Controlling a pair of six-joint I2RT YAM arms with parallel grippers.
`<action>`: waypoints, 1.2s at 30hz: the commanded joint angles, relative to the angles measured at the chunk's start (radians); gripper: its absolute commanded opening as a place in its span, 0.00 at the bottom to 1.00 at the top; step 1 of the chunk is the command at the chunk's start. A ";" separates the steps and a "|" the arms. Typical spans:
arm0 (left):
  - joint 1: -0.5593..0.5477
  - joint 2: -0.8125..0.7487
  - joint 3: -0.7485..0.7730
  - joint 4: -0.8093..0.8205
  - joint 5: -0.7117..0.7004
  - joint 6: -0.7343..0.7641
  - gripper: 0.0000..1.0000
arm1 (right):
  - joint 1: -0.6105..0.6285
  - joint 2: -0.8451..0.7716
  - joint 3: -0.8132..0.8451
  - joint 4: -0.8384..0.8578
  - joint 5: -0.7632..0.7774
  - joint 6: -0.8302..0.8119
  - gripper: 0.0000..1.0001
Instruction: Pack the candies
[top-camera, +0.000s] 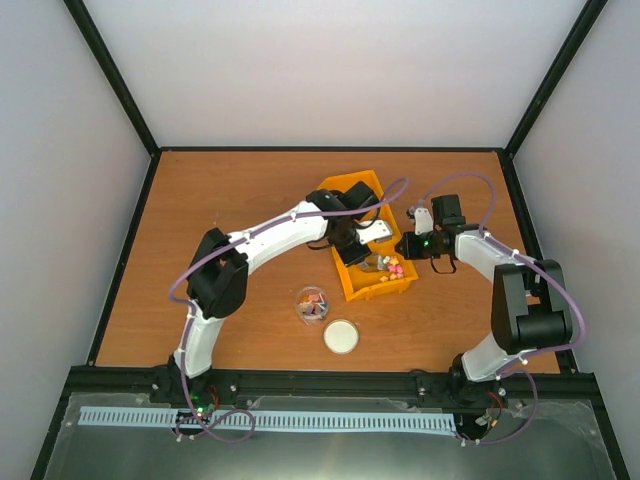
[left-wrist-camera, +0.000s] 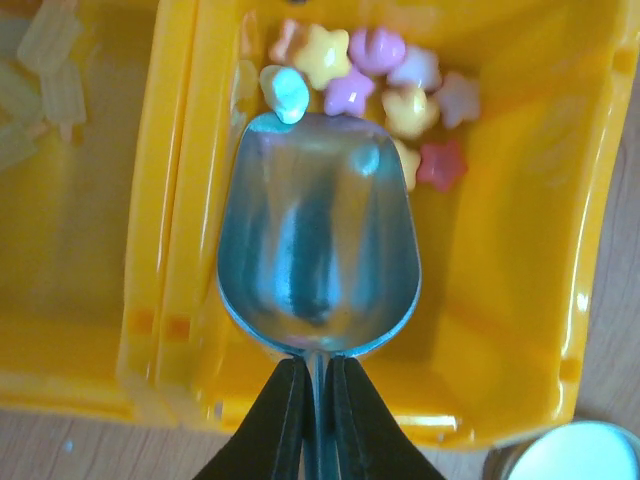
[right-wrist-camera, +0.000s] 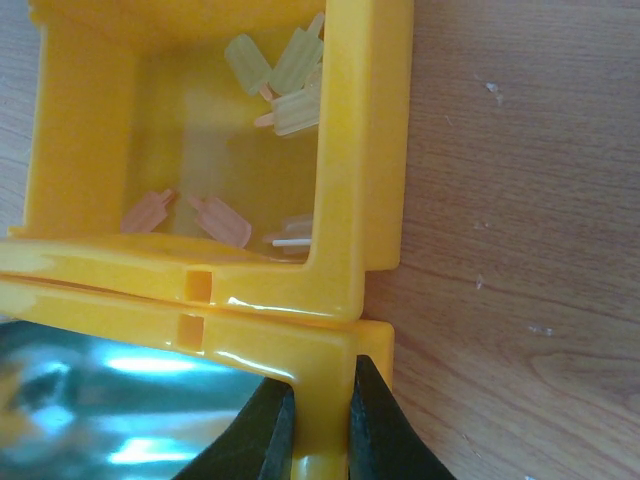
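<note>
A: Where are the candies (left-wrist-camera: 380, 85) found, relative to the scoop (left-wrist-camera: 318, 250)?

B: They are heaped at the far end of the near bin (left-wrist-camera: 520, 250), straight ahead of the scoop's open lip. One pale sweet is seen touching that lip. The bowl itself appears empty.

A: How is the scoop held?

B: Its thin handle is pinched between the closed fingers of the left gripper (left-wrist-camera: 317, 385). The long axis runs directly away from the fingers toward the heap, so a forward push along that line is judged to be what is called for.

A: And the right gripper (right-wrist-camera: 322, 400)?

B: It is clamped on the near bin's side wall at a corner, with the yellow wall seen between the two fingers. The bin is presumably being steadied. The left arm is the one placed to gather.

A: What else is held in containers?

B: Ice-lolly sweets (right-wrist-camera: 280, 70), pale green and pink, lie in the far bin (right-wrist-camera: 80, 150), which is pressed against the near one. On the table (top-camera: 220, 190), a clear jar (top-camera: 312, 303) with a few coloured sweets inside stands apart from the bins, on the left arm's side. A white lid (top-camera: 341, 336) lies just beside it, off the jar
</note>
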 joint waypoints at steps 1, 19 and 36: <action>-0.006 0.105 0.003 0.068 -0.017 0.004 0.01 | 0.003 0.011 -0.011 0.080 -0.085 -0.002 0.03; 0.037 -0.024 -0.435 0.756 0.314 0.068 0.01 | -0.010 0.006 -0.019 0.097 -0.183 -0.010 0.03; 0.147 -0.162 -0.790 1.308 0.485 -0.002 0.01 | -0.053 -0.007 -0.041 0.118 -0.232 -0.017 0.03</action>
